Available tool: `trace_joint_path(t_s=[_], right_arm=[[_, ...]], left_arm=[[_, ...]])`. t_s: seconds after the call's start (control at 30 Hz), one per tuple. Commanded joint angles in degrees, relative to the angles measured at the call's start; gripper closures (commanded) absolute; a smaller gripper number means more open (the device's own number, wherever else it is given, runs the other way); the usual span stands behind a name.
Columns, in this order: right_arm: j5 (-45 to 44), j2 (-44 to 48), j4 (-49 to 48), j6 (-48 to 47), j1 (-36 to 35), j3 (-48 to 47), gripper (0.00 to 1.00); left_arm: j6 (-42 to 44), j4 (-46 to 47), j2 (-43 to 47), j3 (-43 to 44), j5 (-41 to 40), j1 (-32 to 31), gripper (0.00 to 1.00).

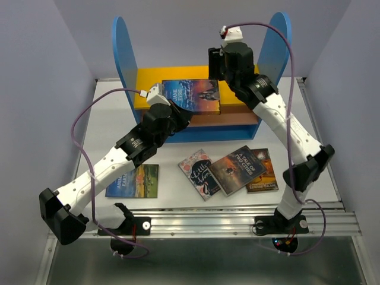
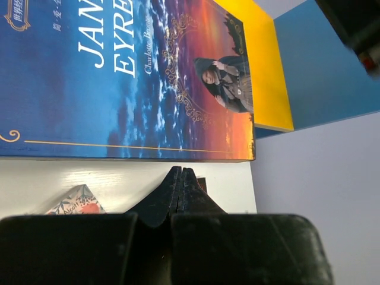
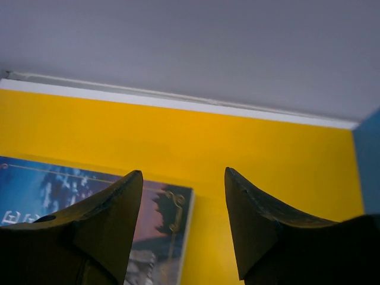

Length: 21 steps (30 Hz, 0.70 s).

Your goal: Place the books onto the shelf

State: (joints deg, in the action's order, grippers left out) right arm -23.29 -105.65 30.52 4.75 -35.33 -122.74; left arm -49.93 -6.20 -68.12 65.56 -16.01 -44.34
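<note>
A: Where is the Jane Eyre book (image 1: 191, 95) found relative to the left pincer (image 2: 181, 175)?

B: It is laid flat on the yellow top board (image 1: 149, 89) of the shelf (image 1: 124, 53), at 12 o'clock from that pincer. The pincer's fingers are pressed together with nothing between them. Their tips are pointed at the book's near edge, just beside it; whether contact is made cannot be told.

A: And relative to the right pincer (image 3: 184, 172)?

B: Its fingers are held apart above the yellow board, and nothing is gripped. The book's corner is seen at 7 o'clock from the gap, partly hidden by one finger.

A: How is the book's cover described?

B: A deep blue, cloudy sky is shown fading into an orange sunset. The title is printed in white capitals, gold scrollwork is drawn beside it, and a dark-cloaked figure is pictured at one end.

A: Where are the other books found?

B: Four are laid on the table (image 1: 323, 119), at 6 o'clock from the shelf. Animal Farm (image 1: 139, 181) is set apart at 7 o'clock. Little Women (image 1: 199, 172) and A Tale of Two Cities (image 1: 236, 169) are placed together, and a fourth book (image 1: 265, 173) is partly covered at 5 o'clock, its title too small to be read.
</note>
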Motion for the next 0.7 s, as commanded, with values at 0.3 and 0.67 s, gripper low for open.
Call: trace_joint_path(t_s=[0.3, 0.67], right_arm=[[-9.41, 21.97, -2.49, 5.7, 0.09, 31.94, 0.52], [2.36, 16.44, -3.63, 4.39, 0.09, 29.93, 0.56]], left_arm=[[3.08, 2.24, 0.35, -1.13, 3.0, 1.01, 1.0], [4.32, 0.66, -2.37, 1.32, -0.78, 1.8, 1.0]])
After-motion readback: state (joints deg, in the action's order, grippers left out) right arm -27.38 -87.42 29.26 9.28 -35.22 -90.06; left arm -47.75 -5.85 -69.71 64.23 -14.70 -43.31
